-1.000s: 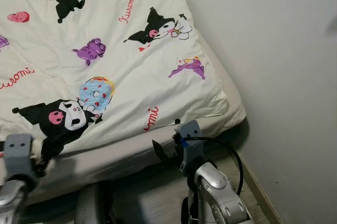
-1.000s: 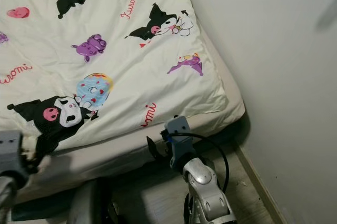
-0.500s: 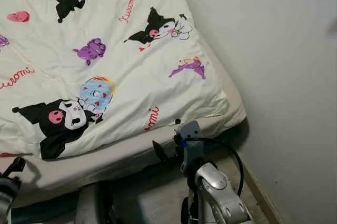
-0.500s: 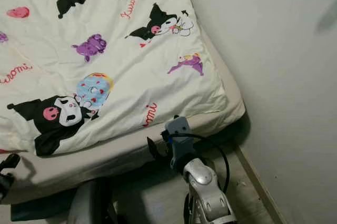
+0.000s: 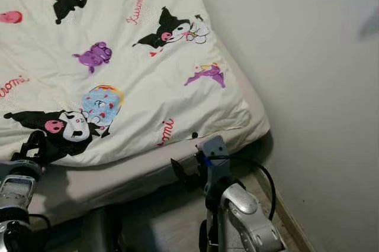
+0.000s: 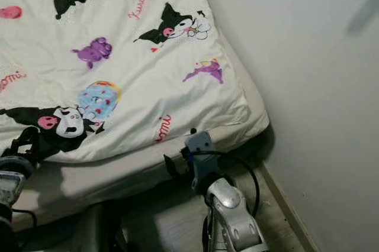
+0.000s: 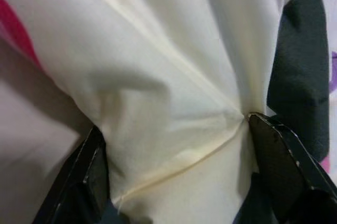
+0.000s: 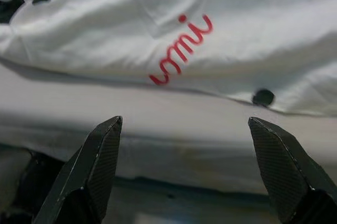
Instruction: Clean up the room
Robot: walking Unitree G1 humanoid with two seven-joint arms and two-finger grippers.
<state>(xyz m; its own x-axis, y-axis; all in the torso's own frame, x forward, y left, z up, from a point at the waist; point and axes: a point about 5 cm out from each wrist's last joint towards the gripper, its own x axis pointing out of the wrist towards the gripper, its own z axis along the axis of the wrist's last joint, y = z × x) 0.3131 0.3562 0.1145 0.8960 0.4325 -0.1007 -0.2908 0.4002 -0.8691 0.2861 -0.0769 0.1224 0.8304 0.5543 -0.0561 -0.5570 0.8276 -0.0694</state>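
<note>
Centrally, the left gripper (image 7: pixel 174 176) sits at the near left edge of the duvet (image 5: pixel 136 74), its two black fingers (image 7: pixel 284 161) spread wide with a bulge of cream fabric pushed between them; whether they have begun to pinch it cannot be told, but they read as spread rather than clenched. The duvet lies flat across the bed (image 5: pixel 118 175), its long axis running left to right in front of the robot, its right side close to the wall (image 5: pixel 308 86). It is cream cotton printed with black cartoon figures, purple shapes, a blue patch and red script, and it looks soft and puffy, with a rounded hem that overhangs the bare mattress strip nearest the robot. The right gripper (image 8: pixel 189 171) hovers released, fingers well apart, just in front of the bed's near edge and below the duvet hem, touching nothing; the red lettering lies straight ahead of it. Judged from this, the left arm is the nearer one to the cloth, and any straightening pull would turn on its fingers closing over that hem.
</note>
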